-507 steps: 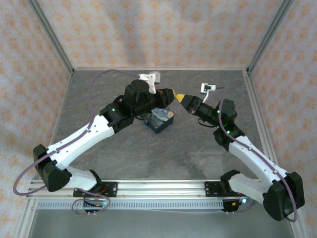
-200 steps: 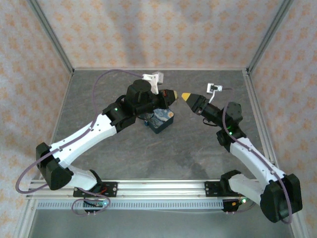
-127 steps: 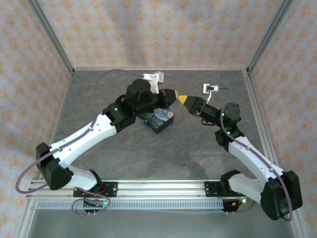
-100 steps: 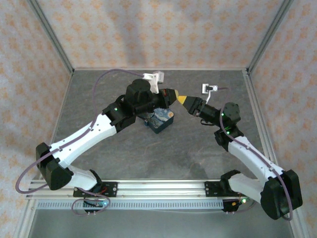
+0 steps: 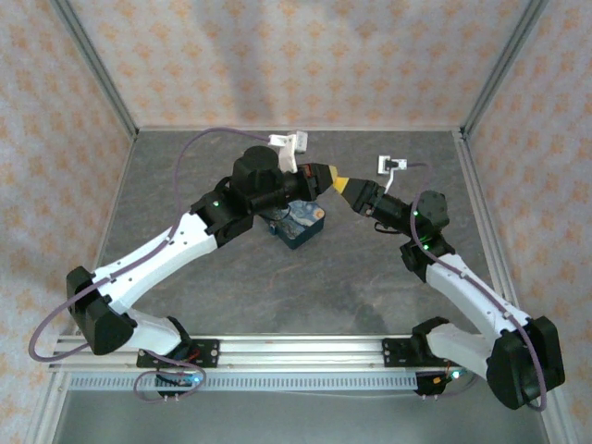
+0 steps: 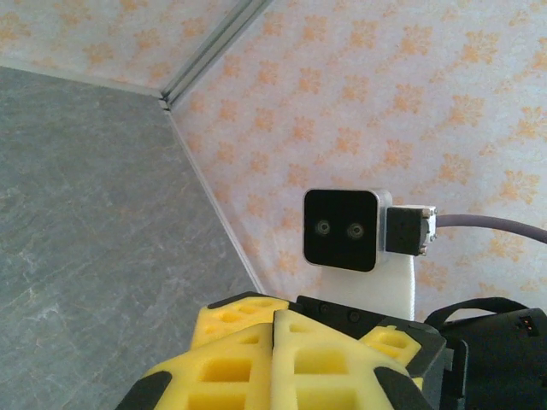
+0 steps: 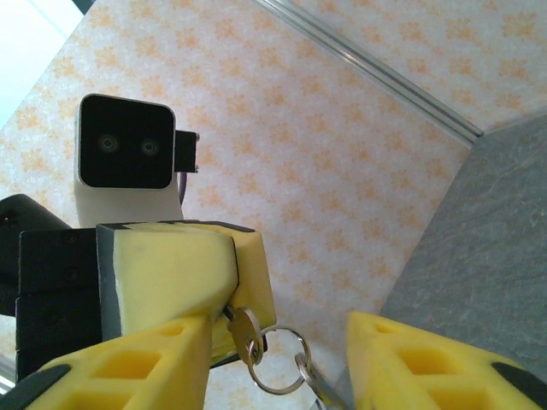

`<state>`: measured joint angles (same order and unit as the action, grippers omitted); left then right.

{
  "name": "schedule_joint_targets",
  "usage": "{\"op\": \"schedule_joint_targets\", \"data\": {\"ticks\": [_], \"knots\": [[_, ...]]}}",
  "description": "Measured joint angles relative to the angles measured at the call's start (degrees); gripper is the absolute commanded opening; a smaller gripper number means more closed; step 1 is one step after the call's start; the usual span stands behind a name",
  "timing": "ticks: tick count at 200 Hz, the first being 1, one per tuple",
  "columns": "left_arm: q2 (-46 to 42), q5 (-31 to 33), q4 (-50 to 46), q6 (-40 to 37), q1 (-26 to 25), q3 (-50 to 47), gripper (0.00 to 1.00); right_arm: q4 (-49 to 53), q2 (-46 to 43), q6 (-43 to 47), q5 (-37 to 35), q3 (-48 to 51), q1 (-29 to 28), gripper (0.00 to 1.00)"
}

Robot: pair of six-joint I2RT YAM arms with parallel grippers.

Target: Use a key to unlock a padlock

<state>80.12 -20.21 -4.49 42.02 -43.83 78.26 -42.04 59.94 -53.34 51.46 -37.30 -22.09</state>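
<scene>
Left claw (image 5: 317, 175): up off the counter (image 5: 231, 277) and clamped tight on the key (image 7: 248, 327), nose to nose with the right claw (image 5: 342, 183)!
Key: head poking out under the yellow pads, ring (image 7: 278, 363) dangling.
Right claw: spread wide, fingers either side of that ring.
Blue box: down on the counter, just beneath the left claw.

Soft, even, bright light throughout; faint shadows under the arms; wrist views sharp, without glare.
</scene>
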Motion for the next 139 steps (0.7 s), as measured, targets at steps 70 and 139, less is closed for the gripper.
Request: {"op": "schedule_joint_targets", "data": {"ticks": [70,139], "knots": [[-0.9,-5.3,4.0,3.2,2.9,-3.6,0.00,-3.7,-1.0,-3.3,1.4,0.0,1.7,0.49],[-0.9,-8.0,5.4,5.1,3.9,-4.1,0.00,-8.3,-0.5,-6.5,3.5,0.0,2.1,0.55]]}}
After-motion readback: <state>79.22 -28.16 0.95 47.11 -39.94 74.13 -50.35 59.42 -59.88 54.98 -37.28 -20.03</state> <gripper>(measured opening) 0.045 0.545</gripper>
